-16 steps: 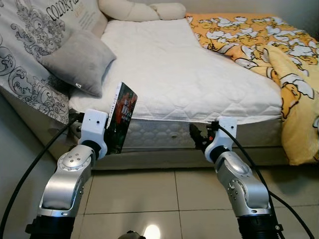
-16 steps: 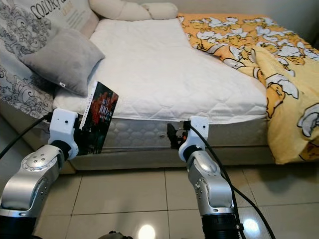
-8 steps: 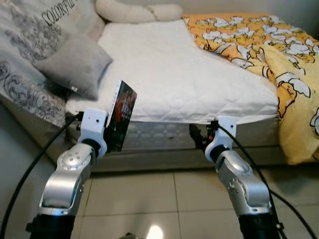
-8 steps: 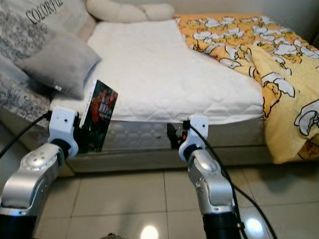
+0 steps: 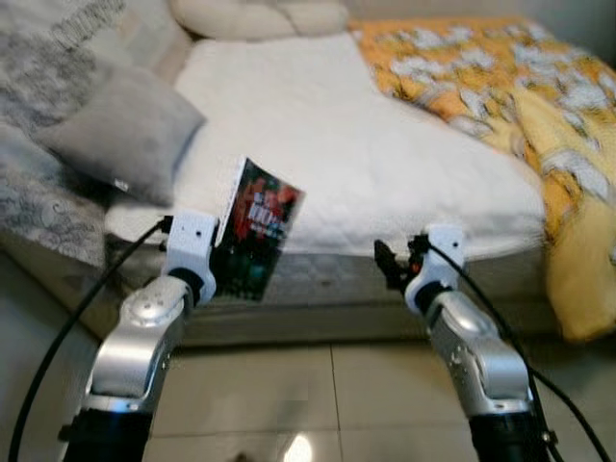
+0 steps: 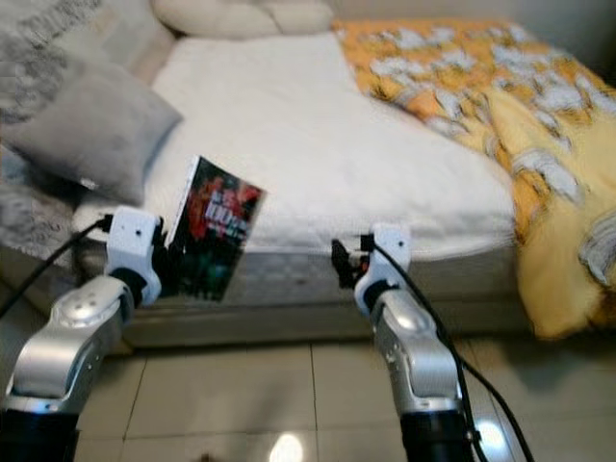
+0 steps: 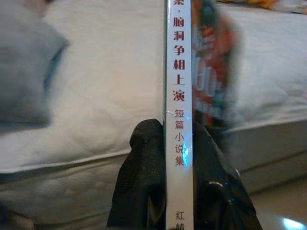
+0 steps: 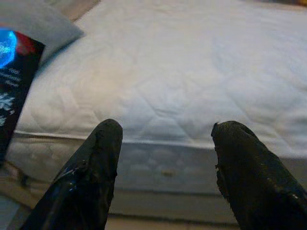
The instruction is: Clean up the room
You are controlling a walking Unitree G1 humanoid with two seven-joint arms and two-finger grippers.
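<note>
A dark book (image 5: pixel 256 227) with a red and green cover and a white spine (image 7: pixel 178 96) stands upright in my left gripper (image 7: pixel 177 139), which is shut on the spine. I hold it in the air in front of the near edge of the white mattress (image 5: pixel 327 125), on my left. My right gripper (image 8: pixel 165 139) is open and holds nothing, level with the mattress edge on my right (image 5: pixel 390 265). The book's corner (image 8: pixel 12 81) shows beside it in the right wrist view.
A grey cushion (image 5: pixel 120 130) lies on the bed's left side against a patterned pillow (image 5: pixel 48 67). A yellow printed duvet (image 5: pixel 539 106) covers the right side and hangs over the edge. Cream pillows (image 5: pixel 255 14) lie at the head. Beige floor tiles (image 5: pixel 308 404) are underfoot.
The view has shifted and blurred, so the camera moved. The book has tilted to the right in my left gripper, showing more of its cover. The right gripper stays open.
</note>
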